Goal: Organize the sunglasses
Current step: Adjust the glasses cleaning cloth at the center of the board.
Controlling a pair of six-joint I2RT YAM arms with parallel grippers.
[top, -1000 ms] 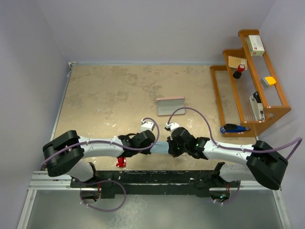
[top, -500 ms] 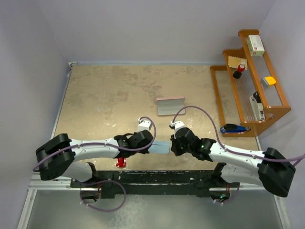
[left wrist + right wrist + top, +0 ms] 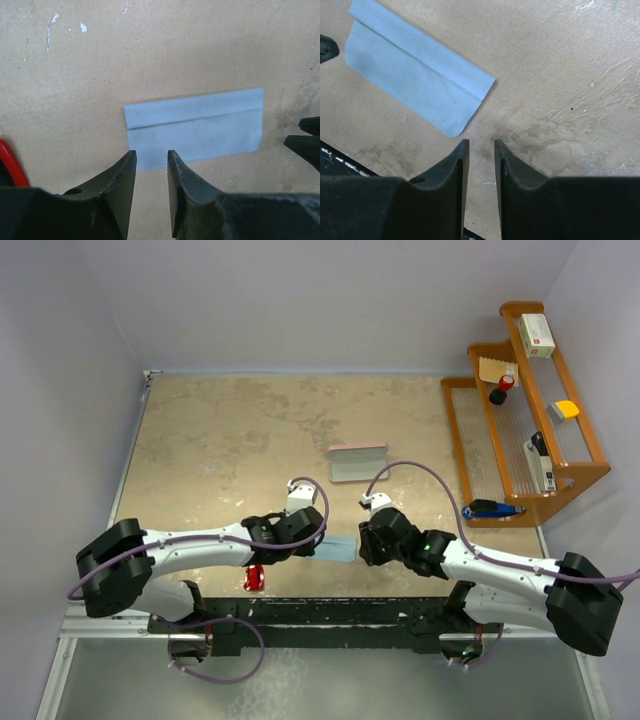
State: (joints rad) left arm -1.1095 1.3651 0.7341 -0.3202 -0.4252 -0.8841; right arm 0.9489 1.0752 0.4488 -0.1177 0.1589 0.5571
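The left tool (image 3: 150, 156) hangs over the near edge of the folded light blue cloth (image 3: 195, 127), its fingers a narrow gap apart and gripping nothing. The red sunglasses (image 3: 254, 578) lie on the desk (image 3: 220, 440) by its near edge, beside the left arm and apart from the cloth on its left. Right of the cloth, the right tool (image 3: 480, 145) hovers above bare desk, its fingers slightly parted and empty. A pink case (image 3: 357, 462) lies farther back. A wooden rack (image 3: 580, 455) stands at the far right.
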